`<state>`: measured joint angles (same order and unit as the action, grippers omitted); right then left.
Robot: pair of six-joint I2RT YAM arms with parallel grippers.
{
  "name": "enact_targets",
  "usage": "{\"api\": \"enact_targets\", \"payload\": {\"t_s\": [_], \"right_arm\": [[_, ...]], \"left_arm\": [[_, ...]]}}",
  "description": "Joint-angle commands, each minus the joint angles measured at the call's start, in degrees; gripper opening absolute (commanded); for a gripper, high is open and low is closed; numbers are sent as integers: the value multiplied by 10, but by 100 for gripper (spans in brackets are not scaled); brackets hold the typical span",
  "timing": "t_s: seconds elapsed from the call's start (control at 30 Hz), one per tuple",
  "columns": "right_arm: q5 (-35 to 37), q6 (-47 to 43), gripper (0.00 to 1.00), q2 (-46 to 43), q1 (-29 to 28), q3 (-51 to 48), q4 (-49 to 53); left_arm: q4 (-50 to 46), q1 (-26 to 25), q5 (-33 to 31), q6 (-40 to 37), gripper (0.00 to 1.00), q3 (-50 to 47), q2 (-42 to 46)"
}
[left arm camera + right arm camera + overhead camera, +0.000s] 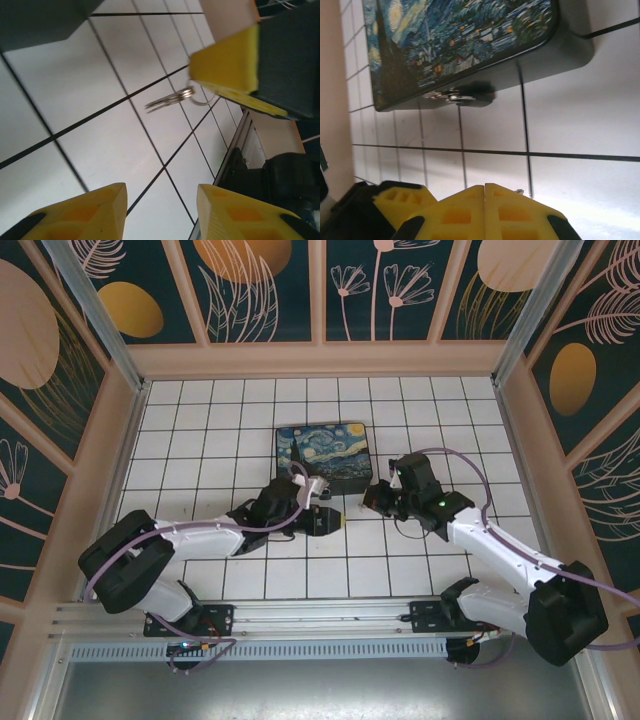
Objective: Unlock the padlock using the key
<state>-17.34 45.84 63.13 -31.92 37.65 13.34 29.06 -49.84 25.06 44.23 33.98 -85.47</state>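
Slim grey metal key (167, 100) sits crosswise at the closed right hand's (485, 192) tips; tiny silvery padlock (462, 96) lies straight ahead, against painted black box (470, 40); left hand (160, 187) part-open, empty

Bright, even light fills the white tiled desk (200, 430). The small grey metal key (167, 100) and near yellow fingertips (85, 215) look blurry.

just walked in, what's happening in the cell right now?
The right end effector is shut on the key, pinching it at its ring end. The left end effector faces the key from close by, fingers apart, gripping nothing. The padlock sits against the side wall of the painted-lid box, and neither arm touches it. The key is not yet at the lock.
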Motion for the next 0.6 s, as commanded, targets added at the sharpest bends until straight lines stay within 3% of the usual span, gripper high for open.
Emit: {"api": "enact_targets", "payload": {"t_s": [0.0,0.4,0.57], "right_arm": [[-45,90,0,-10,3,-8,-54],[-56,157,0,-13,-4,-1,-63],[-57,167,0,-9,-14,3,-63]], "left_arm": [[18,-21,-33,-111,39,29,-22],[40,-31,-140,-175,43,23,-36],[60,-30,-143,-185,43,30,-53]]}}
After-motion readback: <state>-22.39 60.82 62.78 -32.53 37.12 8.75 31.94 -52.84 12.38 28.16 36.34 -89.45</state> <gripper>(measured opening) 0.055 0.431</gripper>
